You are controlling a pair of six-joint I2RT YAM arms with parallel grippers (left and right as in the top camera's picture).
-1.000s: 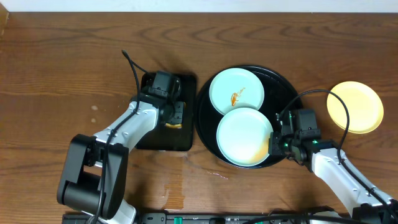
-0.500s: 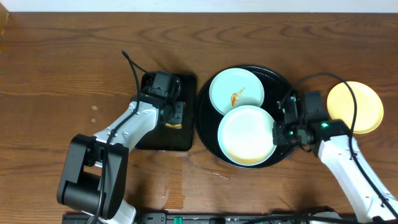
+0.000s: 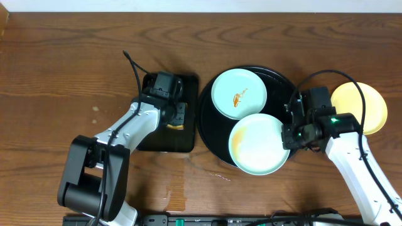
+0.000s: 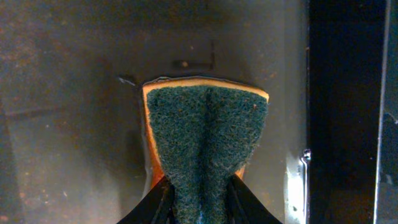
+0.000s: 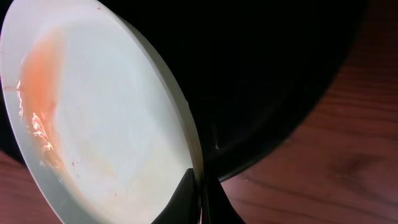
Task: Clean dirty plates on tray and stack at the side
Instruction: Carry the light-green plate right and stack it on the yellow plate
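**Right gripper (image 3: pixel 287 137) holds a smeared plate (image 3: pixel 260 145) by its rim — left gripper (image 3: pixel 178 117) clamps the sponge (image 4: pixel 205 134)**

The right gripper's fingers (image 5: pixel 180 205) are pressed together on the right-hand rim of a pale mint plate, with the thin edge caught between them. In the right wrist view the plate is tilted, and its pale face carries an orange sauce smear along one side. From overhead the smear runs down the plate's left edge. The plate sits over the front right part of the round black tray (image 3: pixel 209 129) and overhangs the tray's front rim. Whether its far edge touches the tray cannot be told.

A second mint plate (image 3: pixel 251 86) lies flat in the back of the round tray, with a small orange smear near its middle. The held plate overlaps its front edge as seen from above. The yellow plate (image 3: pixel 369 107) rests on the wooden table (image 3: pixel 63 63) to the right of the round tray, apart from it, and the right arm partly covers it.

On the left, the smaller rectangular tray (image 3: pixel 160 141) lies just beside the round one. The left gripper is over it, its fingertips (image 4: pixel 152 210) squeezing the near end of the sponge so that it narrows between them. The green scouring face is towards the wrist camera, and the orange body shows as a thin border around it. Whether the sponge rests on the rectangular tray or hangs just above it — the views do not settle that.
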